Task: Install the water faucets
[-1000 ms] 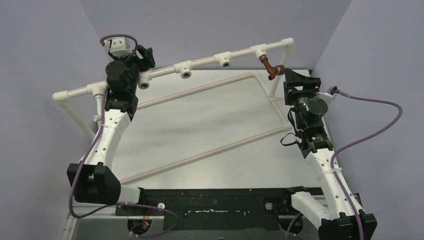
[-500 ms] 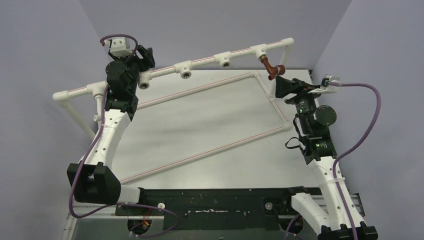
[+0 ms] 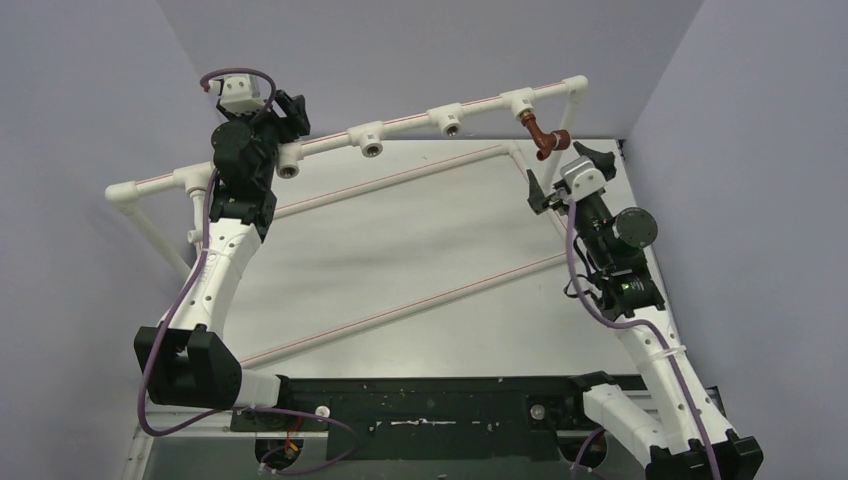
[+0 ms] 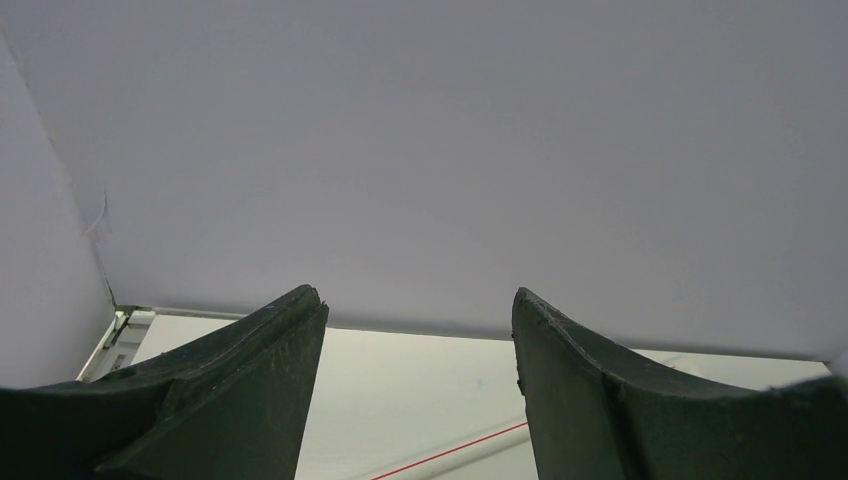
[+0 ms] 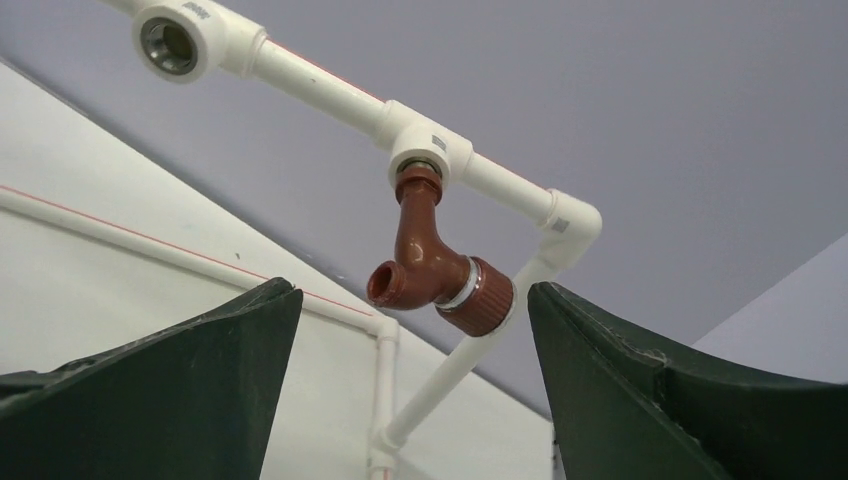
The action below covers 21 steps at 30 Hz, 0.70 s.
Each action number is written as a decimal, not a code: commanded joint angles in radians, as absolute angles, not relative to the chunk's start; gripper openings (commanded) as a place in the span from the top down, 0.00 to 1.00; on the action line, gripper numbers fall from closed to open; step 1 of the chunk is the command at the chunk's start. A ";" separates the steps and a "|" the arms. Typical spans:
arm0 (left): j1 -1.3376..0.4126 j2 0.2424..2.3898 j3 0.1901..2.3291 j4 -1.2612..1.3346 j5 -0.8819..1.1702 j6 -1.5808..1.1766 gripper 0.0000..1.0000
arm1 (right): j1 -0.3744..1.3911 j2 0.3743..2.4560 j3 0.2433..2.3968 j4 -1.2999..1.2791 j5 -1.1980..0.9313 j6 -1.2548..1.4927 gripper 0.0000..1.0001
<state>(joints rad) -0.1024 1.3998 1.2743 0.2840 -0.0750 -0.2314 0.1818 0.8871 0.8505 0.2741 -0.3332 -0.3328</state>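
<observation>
A reddish-brown water faucet [image 3: 543,138] hangs from the rightmost tee socket [image 3: 518,100] of the white pipe frame [image 3: 400,125]. In the right wrist view the faucet [image 5: 430,270] points its spout left, with its ribbed knob [image 5: 488,296] to the right. My right gripper [image 3: 562,172] is open just below and in front of the faucet, and its jaws [image 5: 412,290] hold nothing. My left gripper [image 3: 292,115] is raised beside the leftmost open socket [image 3: 290,160]. It stands open and empty [image 4: 418,295].
Two more open tee sockets [image 3: 372,143] [image 3: 452,120] sit along the top rail. Lower frame pipes with red stripes [image 3: 400,310] cross the white table [image 3: 420,230]. Purple walls close in on three sides. The arm bases sit on a black rail [image 3: 430,405].
My right wrist has rolled over and its jaws have spread wider, drawing slightly back and left below the faucet's knob. The left arm has not moved.
</observation>
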 commanded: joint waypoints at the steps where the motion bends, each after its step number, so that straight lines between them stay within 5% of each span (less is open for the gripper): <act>1: -0.098 1.489 1.209 0.072 -0.091 -0.221 0.34 | 0.265 0.910 0.864 0.326 -0.263 -0.723 0.12; 14: -0.100 1.493 1.210 0.069 -0.094 -0.216 0.34 | 0.326 1.062 0.846 0.488 -0.044 -1.106 0.13; 21: -0.103 1.491 1.210 0.068 -0.095 -0.213 0.34 | 0.328 1.140 0.903 0.530 -0.026 -1.101 0.25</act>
<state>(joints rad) -0.1032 1.4002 1.2743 0.2840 -0.0780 -0.2260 0.3225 1.1149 0.8452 0.4252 -0.0658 -1.0721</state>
